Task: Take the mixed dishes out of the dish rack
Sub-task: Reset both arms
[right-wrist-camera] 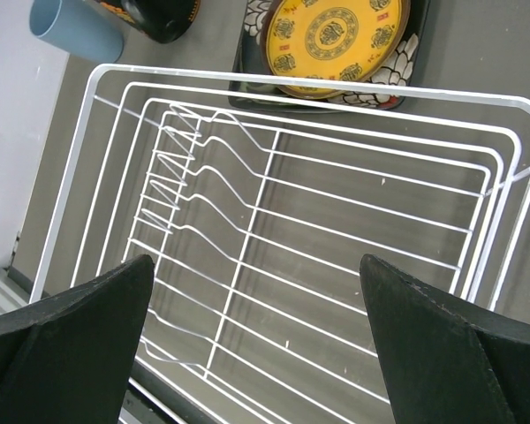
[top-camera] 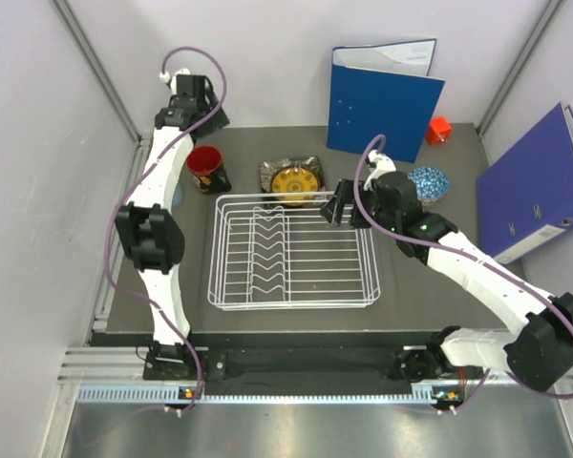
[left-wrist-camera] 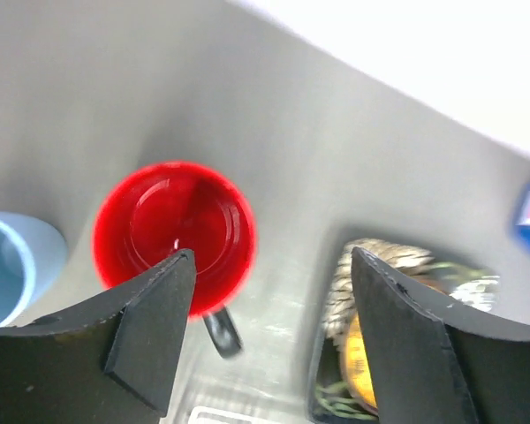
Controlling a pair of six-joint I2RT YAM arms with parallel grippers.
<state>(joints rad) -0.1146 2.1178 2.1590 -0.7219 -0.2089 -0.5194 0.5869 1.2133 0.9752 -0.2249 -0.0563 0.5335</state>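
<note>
The white wire dish rack (top-camera: 291, 250) stands mid-table with nothing in it; it fills the right wrist view (right-wrist-camera: 283, 221). Behind it the yellow dish (top-camera: 294, 181) lies on the black square plate (top-camera: 270, 172). The dark mug with the red inside (top-camera: 206, 168) stands to their left, and the light blue cup (top-camera: 179, 196) peeks out behind my left arm. The speckled bowl (top-camera: 428, 184) sits right of the rack. My left gripper (top-camera: 208, 116) is open and empty above the mug (left-wrist-camera: 172, 230). My right gripper (top-camera: 344, 205) is open and empty over the rack's far right corner.
Two blue ring binders stand at the back (top-camera: 382, 95) and against the right wall (top-camera: 535, 186). A small red block (top-camera: 439, 129) lies between them. White walls close in the table on the left, back and right.
</note>
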